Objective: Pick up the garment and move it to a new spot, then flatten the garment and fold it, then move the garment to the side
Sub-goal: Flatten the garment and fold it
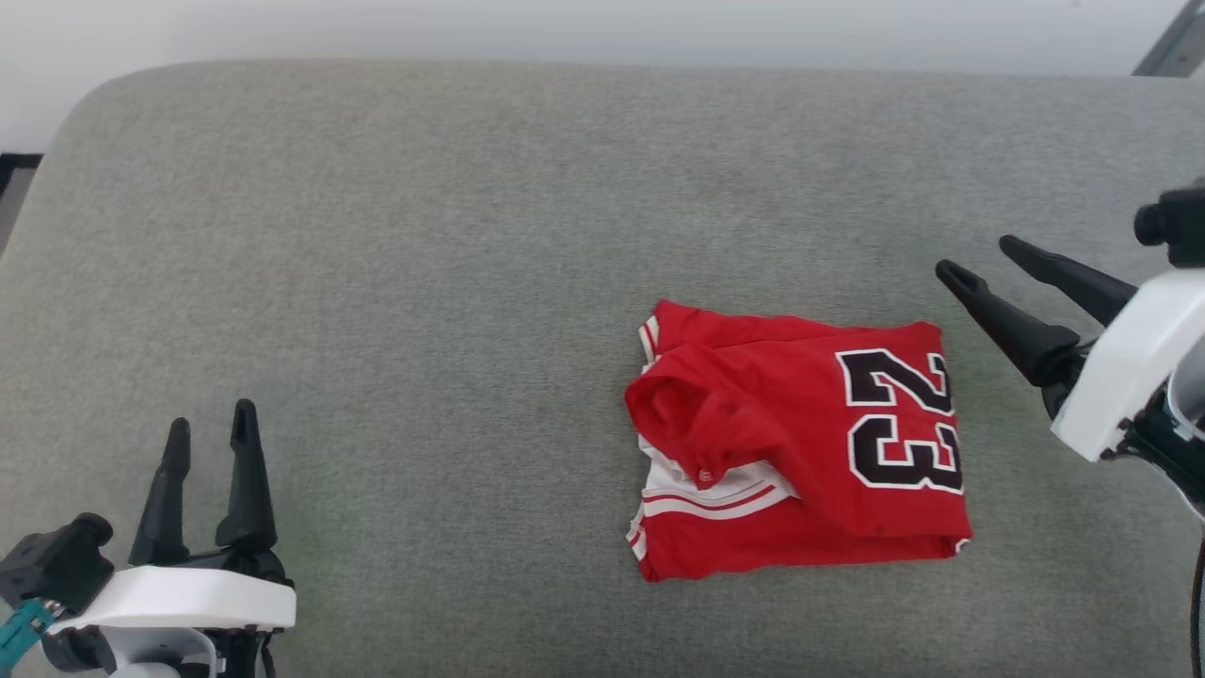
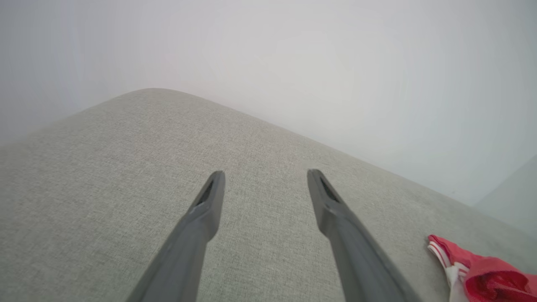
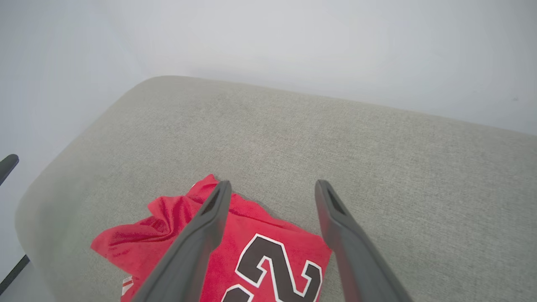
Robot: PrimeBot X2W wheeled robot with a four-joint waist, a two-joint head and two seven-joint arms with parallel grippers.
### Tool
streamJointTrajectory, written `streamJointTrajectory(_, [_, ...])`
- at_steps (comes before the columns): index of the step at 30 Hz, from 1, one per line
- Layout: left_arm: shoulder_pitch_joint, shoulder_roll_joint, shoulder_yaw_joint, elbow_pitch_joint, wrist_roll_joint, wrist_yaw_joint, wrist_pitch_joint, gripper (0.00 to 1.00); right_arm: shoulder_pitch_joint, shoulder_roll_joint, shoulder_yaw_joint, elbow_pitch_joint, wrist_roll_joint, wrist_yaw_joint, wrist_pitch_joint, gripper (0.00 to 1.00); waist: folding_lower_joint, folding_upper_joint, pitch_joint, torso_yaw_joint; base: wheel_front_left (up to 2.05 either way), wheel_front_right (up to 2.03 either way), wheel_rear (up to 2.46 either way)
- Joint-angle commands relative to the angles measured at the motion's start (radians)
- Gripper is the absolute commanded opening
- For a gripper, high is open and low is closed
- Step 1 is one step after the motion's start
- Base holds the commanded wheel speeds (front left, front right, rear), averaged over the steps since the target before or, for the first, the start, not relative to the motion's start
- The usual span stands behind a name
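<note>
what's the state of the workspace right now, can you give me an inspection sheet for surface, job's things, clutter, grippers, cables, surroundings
surface: grey fabric cushioned surface with rounded corners, looks smooth
job's things: garment lies folded in a rough rectangle right of centre, black 23 facing up, striped trim showing at its left side, one red part bunched on top
clutter: nothing seen
grippers: left gripper open at the lower left, well apart from the garment; right gripper open, just off the garment's right edge, holding nothing
cables: dark cable runs down by the right arm at the picture's edge
surroundings: pale wall behind the surface
</note>
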Motion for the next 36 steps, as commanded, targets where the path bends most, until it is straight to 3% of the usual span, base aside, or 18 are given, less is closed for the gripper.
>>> streamJointTrajectory(1, [0.0,0.006,0.006,-0.002,0.002,-0.003,-0.006,1.0,0.024,-0.007,-0.005,0.001,-0.015,0.0,-0.051,1.0,0.0,-0.0001,-0.009,-0.018,0.0,0.0,0.0])
streamJointTrajectory(10, [0.029,0.027,0.029,-0.004,0.01,-0.003,-0.006,1.0,0.098,-0.045,-0.024,0.07,-0.097,0.0,-0.355,1.0,0.0,-0.0001,-0.045,-0.07,0.0,0.0,0.0])
streamJointTrajectory(21, [0.083,0.041,0.051,0.0,0.026,-0.003,-0.006,1.0,0.188,-0.019,-0.003,0.227,-0.228,0.0,-0.695,1.0,0.0,-0.0001,-0.113,-0.102,0.0,0.0,0.0])
streamJointTrajectory(29, [0.132,0.059,0.047,-0.002,0.067,-0.003,-0.006,1.0,0.231,0.017,0.006,0.304,-0.293,0.0,-0.78,1.0,0.0,-0.0001,-0.159,-0.1,0.0,0.0,0.0])
streamJointTrajectory(36, [0.179,0.051,0.054,0.02,0.109,-0.003,-0.006,1.0,0.301,0.083,-0.064,0.29,-0.36,0.0,-0.787,1.0,0.0,-0.0001,-0.199,-0.09,0.0,0.0,0.0])
